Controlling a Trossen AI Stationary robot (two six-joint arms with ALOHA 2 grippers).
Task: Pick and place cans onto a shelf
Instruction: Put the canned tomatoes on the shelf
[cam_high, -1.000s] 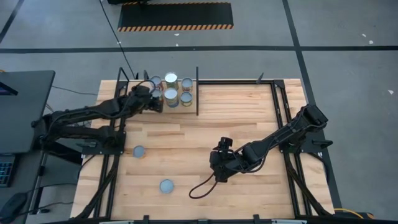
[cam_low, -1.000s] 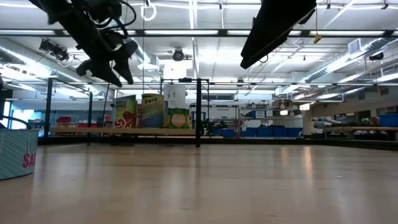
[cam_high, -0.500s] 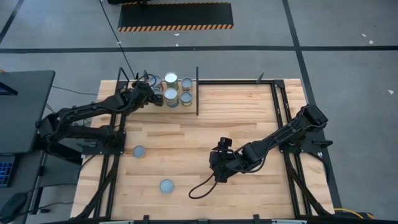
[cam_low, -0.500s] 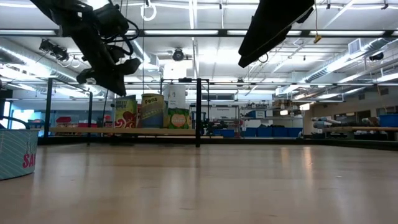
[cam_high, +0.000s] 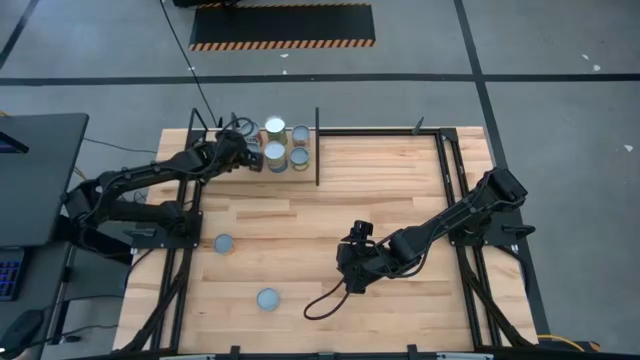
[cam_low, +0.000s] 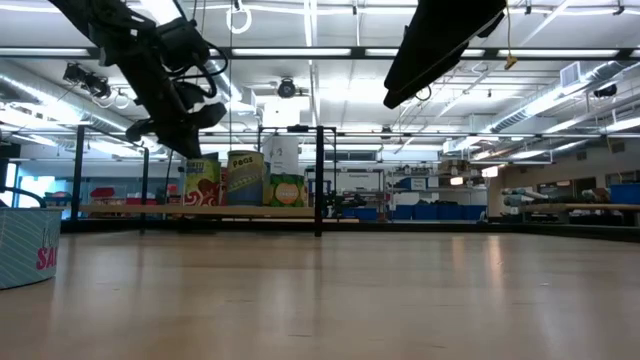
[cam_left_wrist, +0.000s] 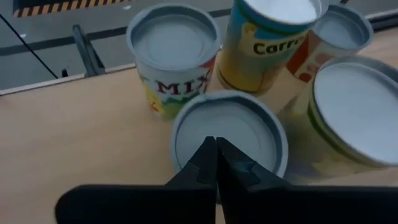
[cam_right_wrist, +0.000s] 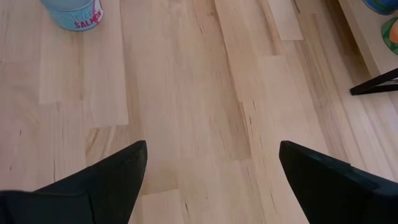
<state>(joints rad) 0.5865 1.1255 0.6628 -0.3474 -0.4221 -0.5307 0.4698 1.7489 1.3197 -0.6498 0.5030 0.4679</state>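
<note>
Left hand: (cam_high: 240, 152) over the shelf at the far left of the tabletop, its two fingers (cam_left_wrist: 214, 163) pressed together with nothing between them, tips just above the lid of a can.
Right hand: (cam_high: 352, 272) low over the near middle of the tabletop, fingers (cam_right_wrist: 121, 168) spread wide apart and empty, well apart from any can.
Shelf: (cam_high: 305, 172) small pale wood panel with thin black posts, at the far left edge of the tabletop.
Cans on the shelf: (cam_high: 275, 128) a tight cluster at the shelf's right half; in the low view they stand upright side by side, a red-and-green label, a yellow label and a green label showing.
Can under the left hand: (cam_left_wrist: 229, 134) upright, silver lid up, with other cans close around it; the left wrist view shows a can with a label beginning "MIX" (cam_left_wrist: 174, 46) just beside it and a yellow one beginning "Carr" (cam_left_wrist: 267, 37) on its other side.
Loose can, left: (cam_high: 224, 243) upright on the tabletop, well nearer than the shelf, by the left edge.
Loose can, near: (cam_high: 267, 298) upright on the tabletop, nearer still and a little to the right of the other; its blue label reads "SALMON" in the right wrist view.
Cable: (cam_high: 325, 300) a dark loop sticking out from the right hand above the tabletop.
</note>
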